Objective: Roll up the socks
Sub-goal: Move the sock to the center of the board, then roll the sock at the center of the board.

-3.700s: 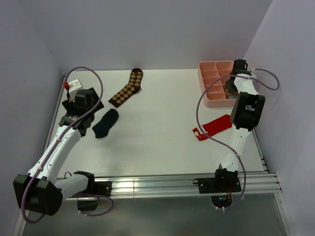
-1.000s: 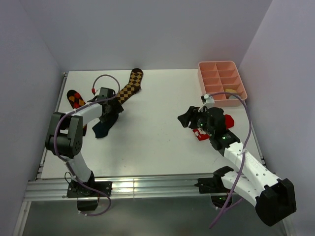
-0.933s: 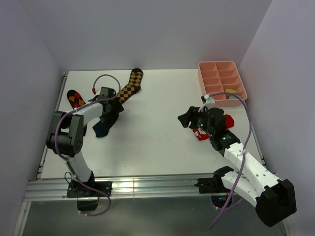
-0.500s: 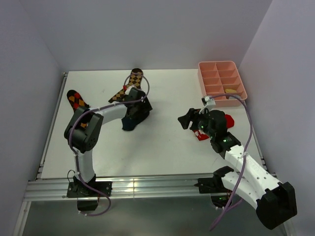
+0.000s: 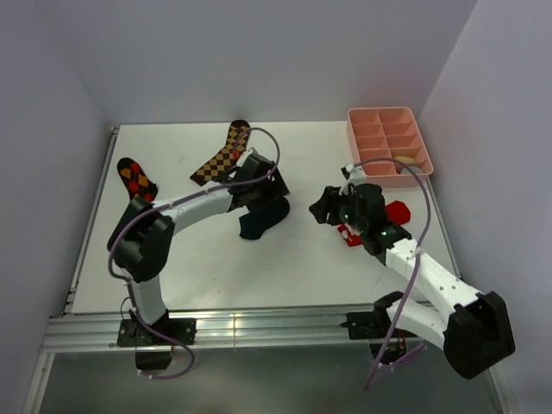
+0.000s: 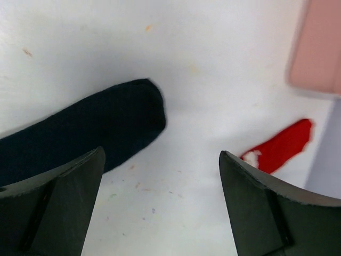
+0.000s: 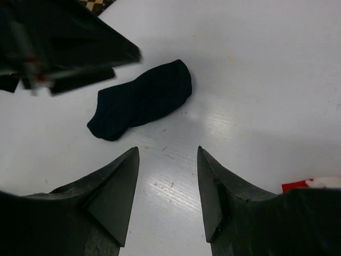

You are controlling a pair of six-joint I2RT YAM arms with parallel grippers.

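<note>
The dark navy sock (image 5: 263,220) lies flat near the middle of the table. My left gripper (image 5: 269,197) hovers open over its upper end. In the left wrist view the sock (image 6: 80,138) runs under the left finger (image 6: 53,213), and its end shows between the jaws of the left gripper (image 6: 161,154). My right gripper (image 5: 317,210) stands open just right of the sock, its tips pointing at it. In the right wrist view the sock (image 7: 141,98) lies beyond the empty right gripper (image 7: 168,149). A mustard yellow sock (image 5: 404,159) shows in the pink tray (image 5: 355,138).
A brown checkered sock (image 5: 222,153) lies at the back, and an argyle sock (image 5: 136,178) lies at the far left. The red sock with white trim (image 5: 384,216) sits under the right arm. The walls stand close at the left, the back and the right.
The navy sock has travelled from the left side toward the table's middle together with my left gripper. The right gripper has moved from the pink tray toward the table's middle, its jaws wider.
</note>
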